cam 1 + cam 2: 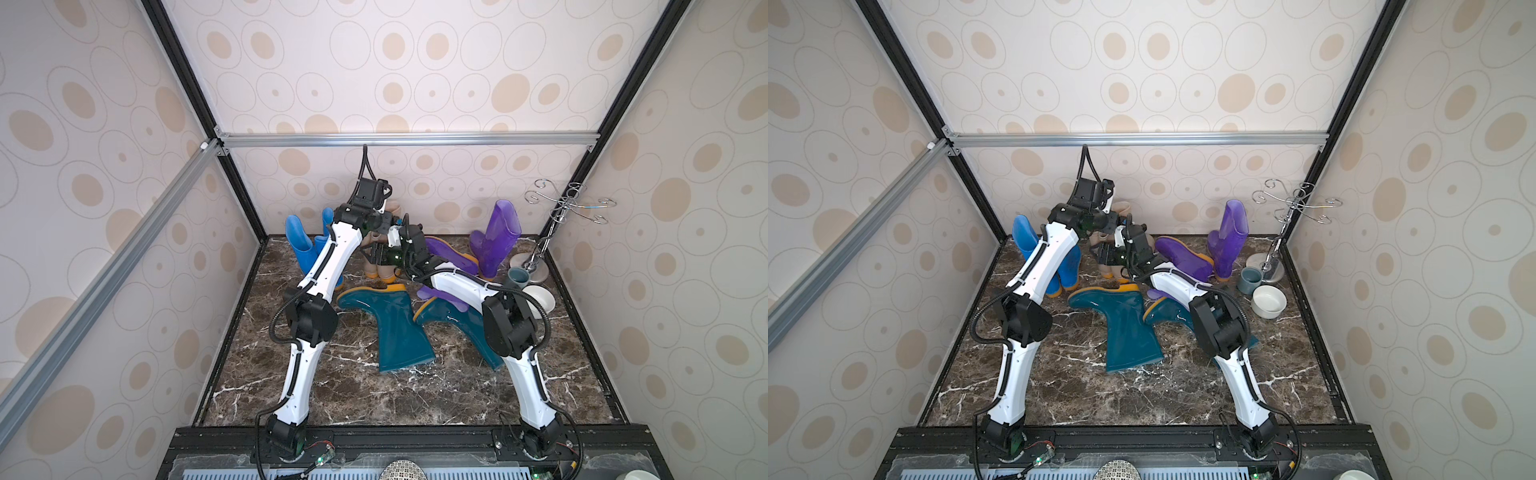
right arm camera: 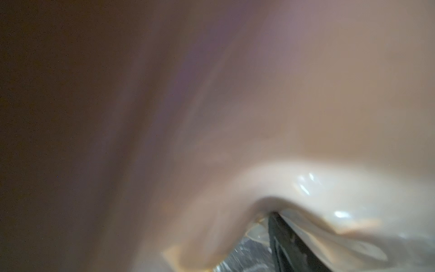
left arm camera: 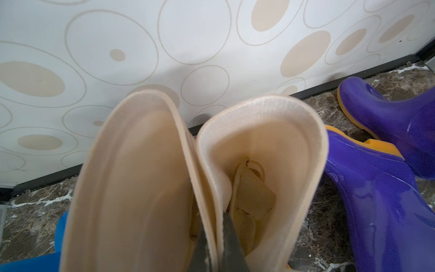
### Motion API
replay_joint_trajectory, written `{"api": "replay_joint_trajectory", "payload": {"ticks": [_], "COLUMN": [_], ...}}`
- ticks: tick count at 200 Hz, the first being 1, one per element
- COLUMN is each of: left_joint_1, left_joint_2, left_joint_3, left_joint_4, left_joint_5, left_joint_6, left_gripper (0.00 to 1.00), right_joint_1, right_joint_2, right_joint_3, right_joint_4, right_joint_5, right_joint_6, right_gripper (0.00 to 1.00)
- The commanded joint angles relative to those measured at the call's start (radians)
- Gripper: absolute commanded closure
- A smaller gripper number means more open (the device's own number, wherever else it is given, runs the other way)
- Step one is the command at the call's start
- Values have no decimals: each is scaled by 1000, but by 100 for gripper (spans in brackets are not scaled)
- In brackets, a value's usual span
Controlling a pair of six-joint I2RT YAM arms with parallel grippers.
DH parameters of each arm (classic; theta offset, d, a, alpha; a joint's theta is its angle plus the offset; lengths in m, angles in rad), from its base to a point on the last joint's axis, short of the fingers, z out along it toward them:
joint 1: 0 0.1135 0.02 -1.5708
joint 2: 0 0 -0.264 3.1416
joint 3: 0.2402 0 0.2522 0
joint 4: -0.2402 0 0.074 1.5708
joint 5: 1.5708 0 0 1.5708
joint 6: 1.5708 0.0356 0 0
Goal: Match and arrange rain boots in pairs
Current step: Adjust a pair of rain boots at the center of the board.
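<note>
Question from OP: where are the two glossy beige rubber rain boots (image 1: pixel 376 268) and who's got them?

Reply: they stand upright side by side at the back middle of the dark marble tabletop (image 1: pixel 332 386), shafts touching. In the left wrist view the left gripper (image 3: pixel 213 227) is clamped tight on the touching rim walls of both beige boots (image 3: pixel 263 131), one finger inside each shaft. Down inside one of the held boots sits a folded yellowish insert (image 3: pixel 251 195). The right gripper (image 1: pixel 378 253) is low against the beige pair. Its wrist view is just blurry beige rubber plus one dark finger (image 2: pixel 289 242), so honestly I can't tell if its jaws are apart or together.

OP: and the rest?

Reply: two bright blue boots (image 1: pixel 301 245) stand upright back left, partly behind the left arm. One translucent purple boot (image 1: pixel 496 237) is upright back right, and the other purple boot (image 1: pixel 446 252) lies on its side between it and the beige pair. Both big dark teal boots lie flat mid-table: one teal boot (image 1: pixel 392 328) in the open, the other teal boot (image 1: pixel 446 318) partly under the right arm. A grey-blue cup (image 1: pixel 1249 284) and a round white bowl (image 1: pixel 1268 312) sit near the right edge, just beside the chrome hook stand (image 1: pixel 1268 262). The bowl's inside shows plain white, and the cup's inside is too dark to read.
</note>
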Motion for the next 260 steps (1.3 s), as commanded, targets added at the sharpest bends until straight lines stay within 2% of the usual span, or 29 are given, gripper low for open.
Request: {"api": "replay_joint_trajectory", "payload": {"ticks": [1,43,59,89,145,203,225,231,249,260], "left_joint_1": [-6,-7,-6,5,22,23,22,23,22,22], "left_joint_2": [-36,-64,-84,-100,-112,-100,-92,-93,-98,-106], "left_joint_3": [65,54,29,4,4,-9,-18,-20,-18,-19], "left_joint_4": [53,16,23,13,25,39,35,37,45,54], "left_joint_5": [-43,-167,-208,-270,-297,-249,-231,-225,-212,-195], "left_joint_6": [6,-89,-105,-140,-192,-238,-254,-254,-257,-248], "left_gripper": [100,100,100,100,100,100,82,69,48,44], "right_joint_1": [6,3,2,0,-22,-40,-44,-47,-53,-56], "right_joint_2": [29,59,52,12,-119,-292,-353,-369,-425,-458], "right_joint_3": [47,90,90,62,-102,-177,-182,-183,-199,-204], "right_joint_4": [33,14,17,-51,-20,-214,-327,-352,-419,-466], "right_joint_5": [-53,-186,-234,-245,-270,-176,-119,-107,-64,-40], "right_joint_6": [38,36,30,-6,-12,-139,-209,-228,-293,-340], "right_gripper": [32,34,30,26,19,18,18,18,18,18]}}
